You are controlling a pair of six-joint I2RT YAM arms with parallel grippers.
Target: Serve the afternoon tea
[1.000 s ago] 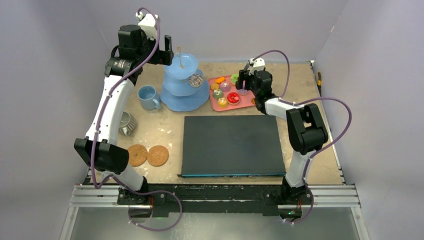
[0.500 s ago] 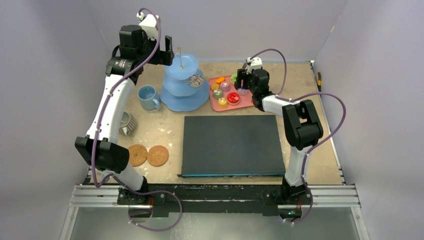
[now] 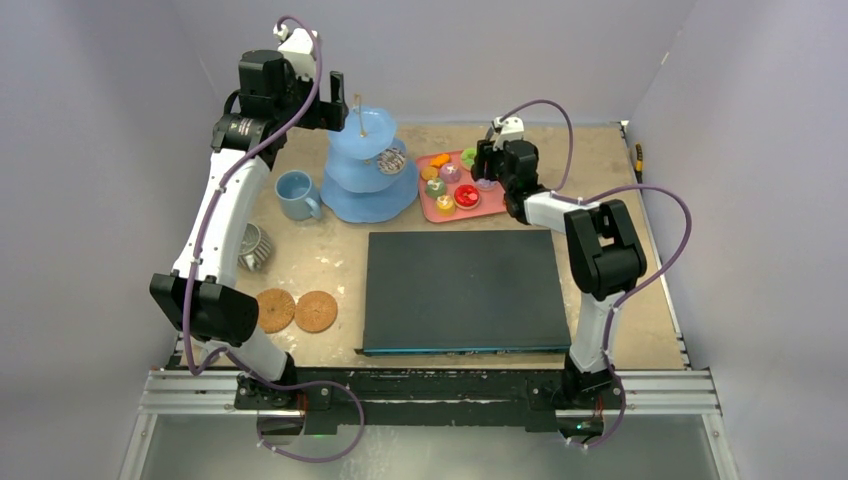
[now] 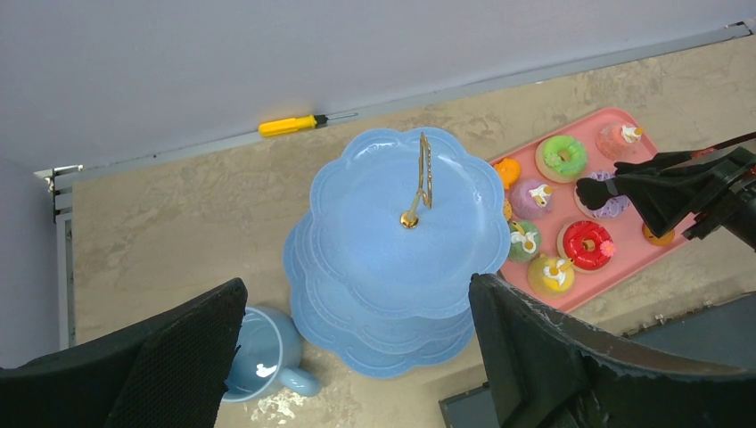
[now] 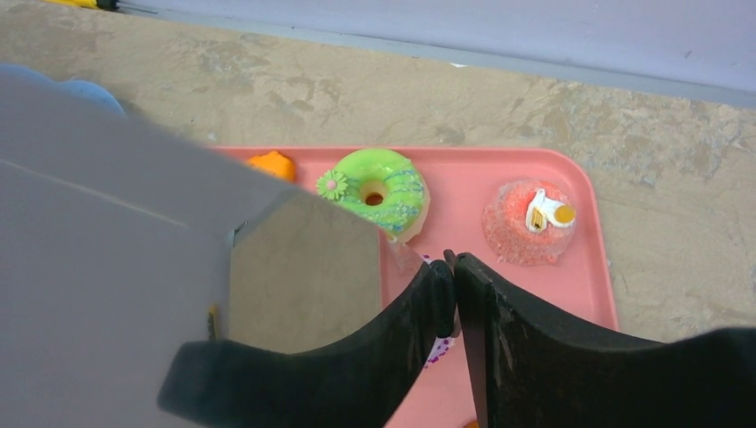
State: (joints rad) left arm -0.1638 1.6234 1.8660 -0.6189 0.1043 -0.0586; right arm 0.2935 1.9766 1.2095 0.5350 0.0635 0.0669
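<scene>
**Tongs over the purple cake: get the tips round it before squeezing**

The table [image 3: 320, 250] carries the light-blue three-tier stand [image 4: 401, 232] at its far side, and everything else is placed from that. The pink tray [image 5: 464, 192] lies just right of the stand, with the cakes on it. The mug [image 4: 258, 357] sits just left of the stand's base.

The left tool [image 4: 357, 283] hangs directly above the stand, spread wide and empty. The right tool [image 3: 490, 160] is over the tray and holds the black tongs [image 4: 642, 183]. The tongs point toward the stand, their tips pressed almost together at the purple cake [image 4: 615, 207], which lies beside the green cake [image 5: 374, 192]. The tongs cover most of that cake, so I cannot tell whether they have hold of it or only rest on top.

The step looks like lifting this cake to carry it to the stand.

- **Grip:** it would probably go best with the tips let apart enough to straddle the cake's sides and lowered to the tray.
- **Squeeze:** press only until the cake stops slipping, since the icing looks soft and the cake round.
- **Lift:** a straight rise should clear the neighbouring cakes.
- **Approach:** come in from the tray side to avoid the gold handle [image 4: 419, 183] on top.
- **Other arm:** the left tool above may need to give way.
</scene>
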